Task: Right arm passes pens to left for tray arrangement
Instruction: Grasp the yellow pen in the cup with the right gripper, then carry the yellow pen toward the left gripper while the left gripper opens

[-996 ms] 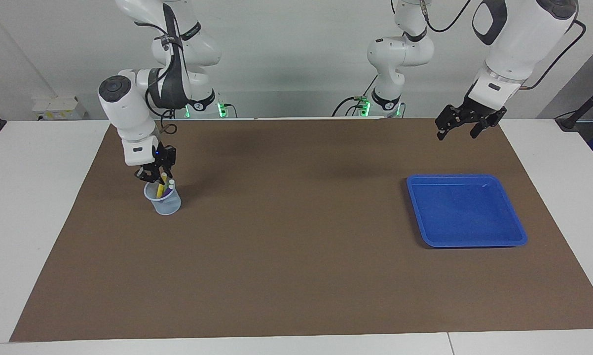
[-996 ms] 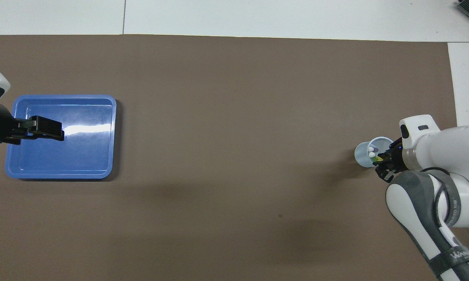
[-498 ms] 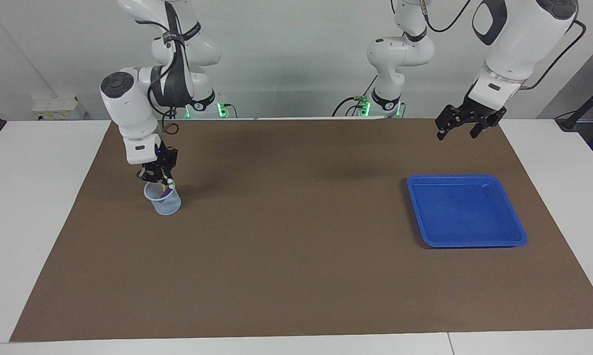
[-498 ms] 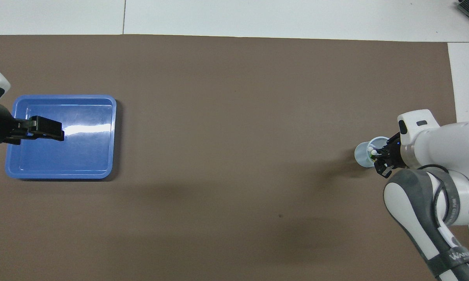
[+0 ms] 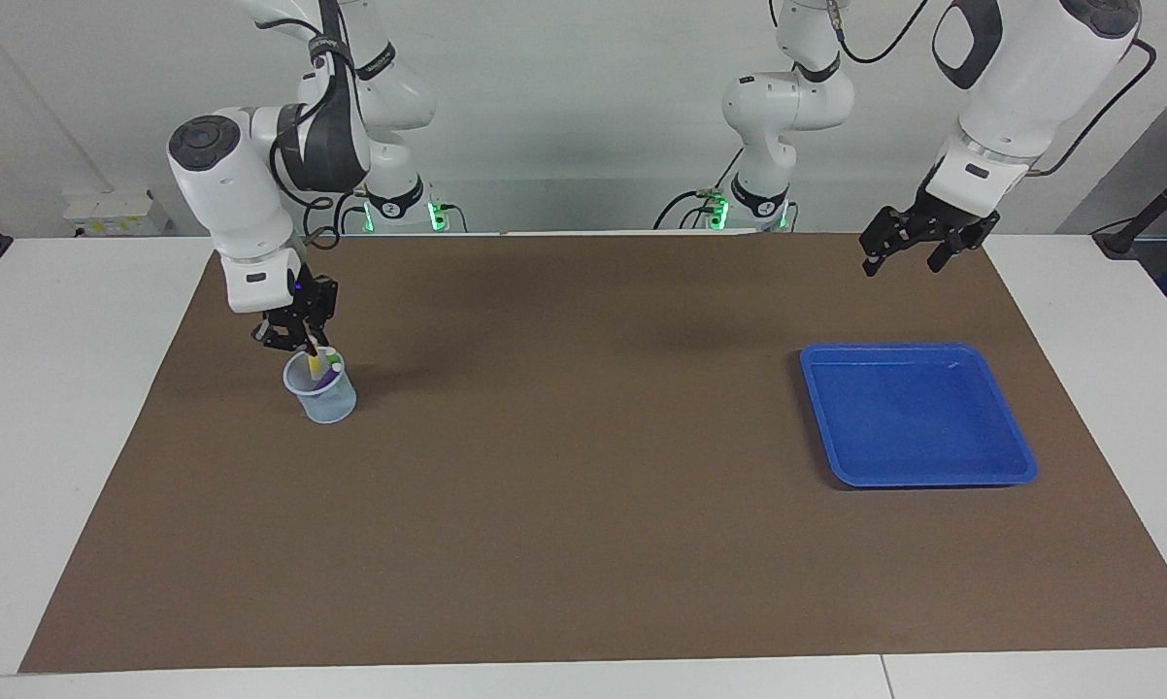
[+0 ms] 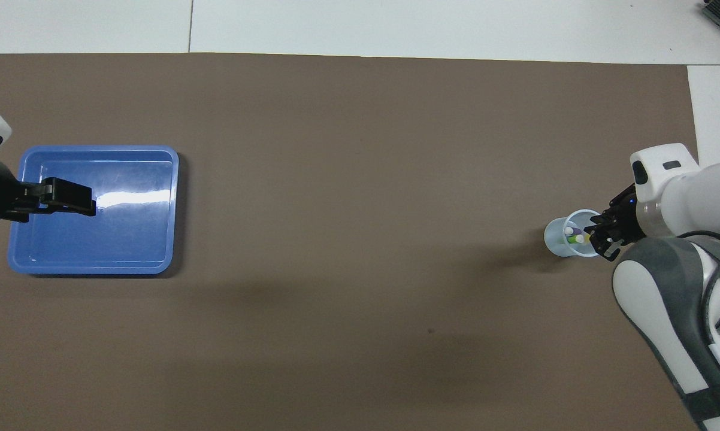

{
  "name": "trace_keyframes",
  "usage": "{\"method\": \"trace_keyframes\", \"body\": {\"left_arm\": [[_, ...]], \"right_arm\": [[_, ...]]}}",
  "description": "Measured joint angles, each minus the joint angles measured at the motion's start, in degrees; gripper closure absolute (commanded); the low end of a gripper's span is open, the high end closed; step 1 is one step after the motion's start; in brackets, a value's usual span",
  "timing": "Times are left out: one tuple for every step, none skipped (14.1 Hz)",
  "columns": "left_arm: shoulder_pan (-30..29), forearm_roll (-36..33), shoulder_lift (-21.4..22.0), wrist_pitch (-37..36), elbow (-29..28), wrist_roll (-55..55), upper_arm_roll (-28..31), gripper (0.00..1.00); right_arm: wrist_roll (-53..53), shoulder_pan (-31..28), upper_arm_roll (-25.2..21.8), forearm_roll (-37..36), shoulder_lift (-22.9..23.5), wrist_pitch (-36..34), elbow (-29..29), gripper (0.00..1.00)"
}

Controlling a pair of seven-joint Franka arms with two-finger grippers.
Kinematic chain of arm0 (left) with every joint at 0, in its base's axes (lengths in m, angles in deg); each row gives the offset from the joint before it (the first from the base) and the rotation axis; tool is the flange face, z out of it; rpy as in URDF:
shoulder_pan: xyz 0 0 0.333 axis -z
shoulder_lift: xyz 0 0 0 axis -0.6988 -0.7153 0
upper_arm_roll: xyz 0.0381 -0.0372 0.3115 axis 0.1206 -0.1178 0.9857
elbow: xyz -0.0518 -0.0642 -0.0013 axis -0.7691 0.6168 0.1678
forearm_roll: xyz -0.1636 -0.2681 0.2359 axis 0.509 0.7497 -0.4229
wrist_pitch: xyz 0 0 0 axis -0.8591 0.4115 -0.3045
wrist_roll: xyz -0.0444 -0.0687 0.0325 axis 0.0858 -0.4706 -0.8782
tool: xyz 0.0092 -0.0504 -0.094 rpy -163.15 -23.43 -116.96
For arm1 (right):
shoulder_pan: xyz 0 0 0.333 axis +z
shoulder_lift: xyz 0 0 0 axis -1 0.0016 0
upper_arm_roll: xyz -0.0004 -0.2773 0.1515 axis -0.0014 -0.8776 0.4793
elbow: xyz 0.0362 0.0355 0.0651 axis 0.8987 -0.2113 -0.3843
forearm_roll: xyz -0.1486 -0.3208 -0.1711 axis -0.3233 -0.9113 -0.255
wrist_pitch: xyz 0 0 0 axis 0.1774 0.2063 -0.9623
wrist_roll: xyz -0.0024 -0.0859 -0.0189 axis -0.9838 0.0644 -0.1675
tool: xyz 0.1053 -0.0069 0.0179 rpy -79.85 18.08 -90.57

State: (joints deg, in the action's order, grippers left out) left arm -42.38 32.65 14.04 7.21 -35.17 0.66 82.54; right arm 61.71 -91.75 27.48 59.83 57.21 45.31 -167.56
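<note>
While the left pincer (image 5: pixel 902 254) hangs wide, the right pincer (image 5: pixel 304 342) apparently pinches the yellow pen (image 5: pixel 313 365) over the cup (image 5: pixel 323 398).

Bright, even light — tray (image 6: pixel 96 197) glare

A plain pale grey-white wall (image 5: pixel 583 116) runs along the robots' end of the scene, evenly lit and without windows in sight. In front of it stretches a white table (image 5: pixel 69 388) made of joined panels, seams showing in its top, and over most of it lies a big brown rectangular mat (image 5: pixel 583 505) with soft shadows on it. On the white surface at the right arm's end, by the wall, sits a small white box with yellow labels (image 5: pixel 116 214).
</note>
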Motion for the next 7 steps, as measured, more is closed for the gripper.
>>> {"method": "trace_keyframes", "body": {"left_arm": [[0.0,0.04,0.0,-0.02,-0.06,0.0,-0.02,0.0],[0.01,0.27,0.0,-0.02,-0.13,0.0,-0.06,0.0],[0.02,0.69,0.0,-0.03,-0.18,0.0,-0.07,0.0],[0.02,1.05,0.01,-0.03,-0.23,0.0,-0.09,0.0],[0.03,1.27,0.03,-0.04,-0.29,0.0,-0.13,0.0],[0.04,1.41,0.04,-0.04,-0.41,0.0,-0.15,0.0],[0.04,1.59,0.06,-0.05,-0.54,0.0,-0.16,0.0]], "right_arm": [[0.0,0.0,0.0,0.0,0.01,-0.84,0.46,1.0],[0.0,0.02,0.01,0.0,0.02,-2.16,1.07,1.0],[0.0,0.04,0.03,0.0,0.04,-4.37,2.33,1.0],[0.0,0.05,0.06,0.01,0.04,-7.19,4.49,1.0],[-0.04,0.06,0.1,0.04,0.04,-10.17,7.44,1.0],[-0.48,0.1,0.25,0.09,0.01,-12.5,10.24,1.0],[-1.93,0.11,0.85,0.24,0.0,-14.24,12.68,1.0]]}}
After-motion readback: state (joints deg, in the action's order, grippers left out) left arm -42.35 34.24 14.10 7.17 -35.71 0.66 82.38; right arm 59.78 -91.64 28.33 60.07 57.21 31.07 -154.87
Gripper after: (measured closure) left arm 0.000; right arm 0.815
